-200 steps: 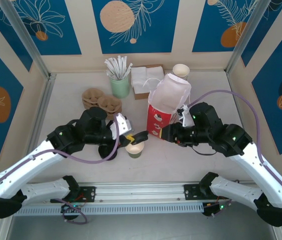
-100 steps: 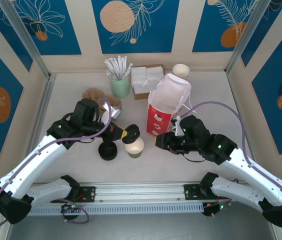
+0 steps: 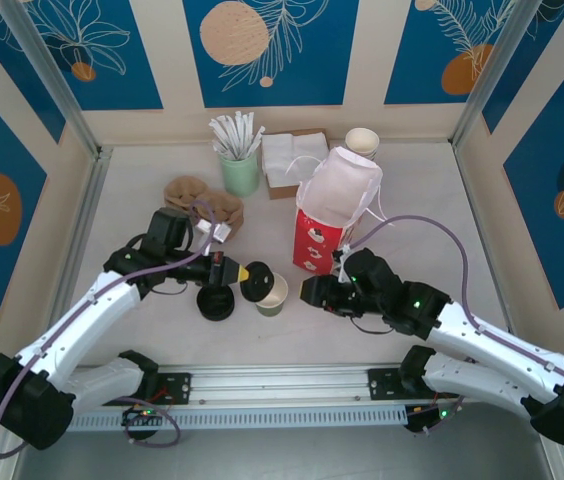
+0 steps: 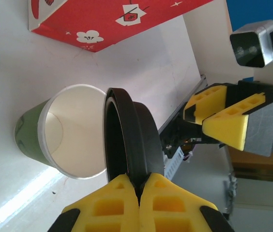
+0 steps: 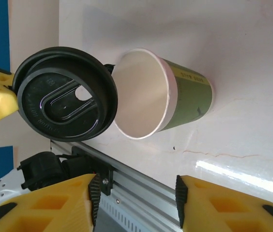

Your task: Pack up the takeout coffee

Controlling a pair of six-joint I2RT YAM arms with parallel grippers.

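As left pincer [image 3: 244, 272] keeps lid [image 3: 258, 281] | right pincer [image 3: 307, 291] nearer cup [image 3: 275, 298]

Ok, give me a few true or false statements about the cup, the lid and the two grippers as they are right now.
1. The left gripper is shut on the rim of the black lid. True.
2. The lid is pressed onto the cup. False: the cup is open, with the lid held beside its mouth.
3. The right gripper grips the cup. False: its jaws are open, short of the cup.
4. The cup stands inside the red bag. False: it stands on the table in front of the bag.
5. A stack of black lids sits on the left arm's side of the cup. True.
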